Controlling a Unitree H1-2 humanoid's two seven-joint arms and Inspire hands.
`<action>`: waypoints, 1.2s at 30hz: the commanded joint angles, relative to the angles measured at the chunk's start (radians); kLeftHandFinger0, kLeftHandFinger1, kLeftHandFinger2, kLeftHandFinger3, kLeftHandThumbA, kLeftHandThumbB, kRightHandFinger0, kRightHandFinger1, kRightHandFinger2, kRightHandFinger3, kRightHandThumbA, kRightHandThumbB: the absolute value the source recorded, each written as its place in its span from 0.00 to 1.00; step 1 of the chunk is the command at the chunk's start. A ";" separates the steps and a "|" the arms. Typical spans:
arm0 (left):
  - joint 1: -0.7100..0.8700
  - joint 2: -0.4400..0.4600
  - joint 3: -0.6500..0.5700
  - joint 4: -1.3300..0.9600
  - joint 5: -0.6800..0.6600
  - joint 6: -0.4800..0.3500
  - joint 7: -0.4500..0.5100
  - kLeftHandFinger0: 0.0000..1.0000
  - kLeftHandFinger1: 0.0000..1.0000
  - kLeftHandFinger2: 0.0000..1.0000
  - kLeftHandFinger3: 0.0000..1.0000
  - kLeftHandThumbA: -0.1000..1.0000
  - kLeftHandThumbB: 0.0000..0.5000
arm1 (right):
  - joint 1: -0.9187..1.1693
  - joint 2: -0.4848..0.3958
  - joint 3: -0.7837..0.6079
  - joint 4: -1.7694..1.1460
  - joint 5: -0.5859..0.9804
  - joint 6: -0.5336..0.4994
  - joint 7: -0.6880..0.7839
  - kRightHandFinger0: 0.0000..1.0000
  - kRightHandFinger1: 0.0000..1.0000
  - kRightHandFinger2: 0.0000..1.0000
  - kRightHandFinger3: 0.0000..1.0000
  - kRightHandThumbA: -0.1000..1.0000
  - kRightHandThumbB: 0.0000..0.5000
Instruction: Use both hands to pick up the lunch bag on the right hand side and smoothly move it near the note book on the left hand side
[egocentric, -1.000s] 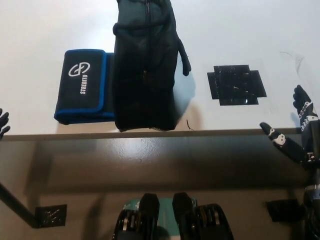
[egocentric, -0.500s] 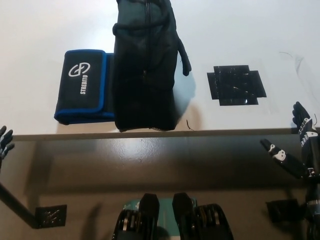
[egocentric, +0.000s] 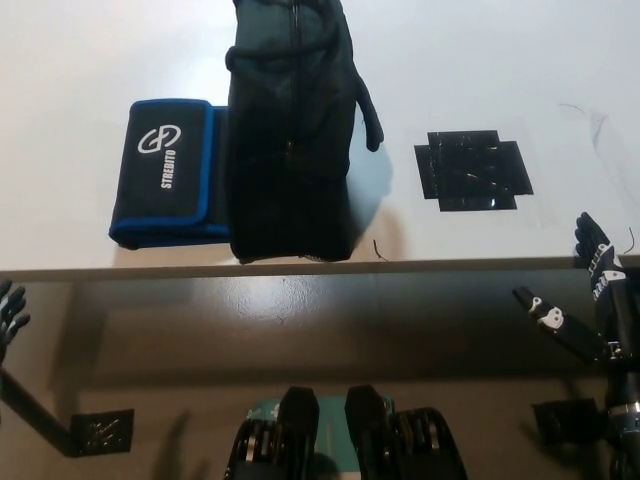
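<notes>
At the far left edge we see only a sliver of the left hand, a few fingertips spread apart, holding nothing, low beside the table and below its front edge. The rest of that hand is out of frame.

Next, on the white table, we find the note book: a black cover with a blue border, lying flat near the front edge. We can read a round white logo and the word "STREDITO" in white, running sideways along the cover. Its right edge is overlapped by the lunch bag, a black soft bag with a zip down its middle and a strap hanging off its right side. The bag lies lengthwise, its near end close to the table's front edge and its far end cut off by the top of the picture. We see no writing on the bag.

To the right of the bag lies open white tabletop, then a cross-shaped patch of black tape, well apart from the bag. Beyond the tape the table runs bare to the right edge.

At the far right we see the right hand, black, raised with its fingers spread and empty, at the table's front edge, well apart from the bag.
</notes>
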 joint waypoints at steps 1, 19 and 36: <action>-0.028 0.006 0.020 -0.007 -0.013 -0.036 -0.007 1.00 1.00 1.00 1.00 1.00 0.75 | -0.022 -0.004 -0.003 -0.022 -0.003 -0.057 0.009 1.00 1.00 1.00 1.00 1.00 0.62; -0.025 0.010 0.043 -0.043 -0.013 -0.036 -0.014 1.00 1.00 1.00 1.00 1.00 0.79 | 0.042 -0.020 -0.011 -0.099 -0.015 -0.056 0.024 1.00 1.00 1.00 1.00 1.00 0.60; -0.040 0.008 0.050 -0.033 -0.026 -0.036 -0.031 1.00 1.00 1.00 1.00 1.00 0.76 | 0.046 -0.019 -0.016 -0.124 0.005 -0.037 0.039 1.00 1.00 1.00 1.00 1.00 0.61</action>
